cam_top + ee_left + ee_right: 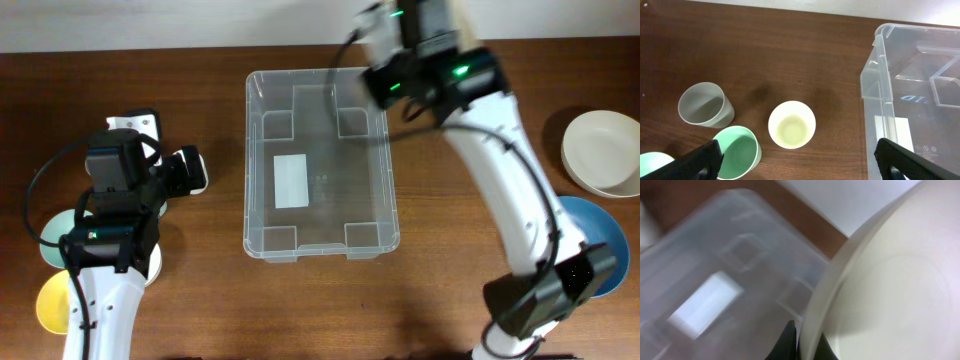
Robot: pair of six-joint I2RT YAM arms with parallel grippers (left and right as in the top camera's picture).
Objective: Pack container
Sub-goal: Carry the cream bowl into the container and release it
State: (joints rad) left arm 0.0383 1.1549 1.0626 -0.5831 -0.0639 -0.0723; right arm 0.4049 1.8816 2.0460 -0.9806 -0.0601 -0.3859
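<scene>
The container point(320, 165) is a large clear bin with a white label on its base, standing mid-table with nothing in it. My right gripper point(378, 45) hovers over its far right corner. In the right wrist view this gripper point(799, 330) is shut on the rim of a cream bowl point(890, 290), and the container point(715, 280) lies blurred below. My left gripper point(188, 170) stays left of the bin. It stands wide open point(800, 165) above a cream cup point(791, 125), with the container's wall point(880, 90) at the right.
A grey cup point(705, 105) and a green cup point(737, 152) stand next to the cream one. A teal bowl point(55, 240) and a yellow bowl point(50, 300) sit at the left edge. At the right lie another cream bowl point(603, 150) and a blue dish point(600, 240).
</scene>
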